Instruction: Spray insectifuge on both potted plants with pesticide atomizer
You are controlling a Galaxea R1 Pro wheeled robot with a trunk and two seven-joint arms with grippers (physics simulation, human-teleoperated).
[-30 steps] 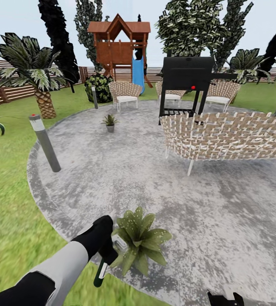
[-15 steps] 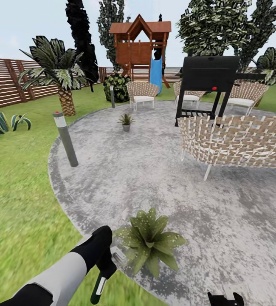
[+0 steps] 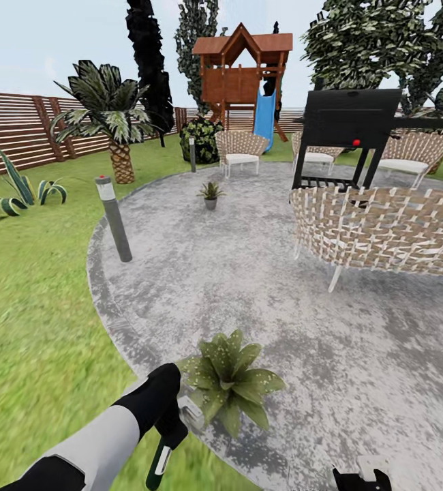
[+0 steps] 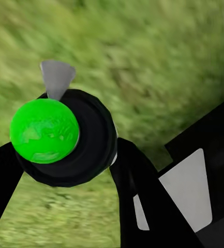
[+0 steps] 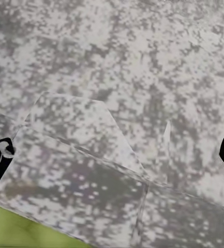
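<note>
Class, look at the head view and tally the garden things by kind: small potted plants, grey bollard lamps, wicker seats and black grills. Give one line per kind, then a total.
Small potted plants: 2, near and far
Grey bollard lamps: 2
Wicker seats: 4
Black grills: 1
Total: 9

Even, bright daylight with a pale, hazy sky; no distinct sun direction and almost no cast shadows, only faint dark patches on the patio under the sofa. Wide-angle distortion bends the fence and tilts the lamp post toward the frame edges. The lawn is smeared and blurred at lower left. In the left wrist view the grass is soft, while the bright green bottle base shows glossy highlights. The right wrist view renders the patio coarse and pixelated.
</note>
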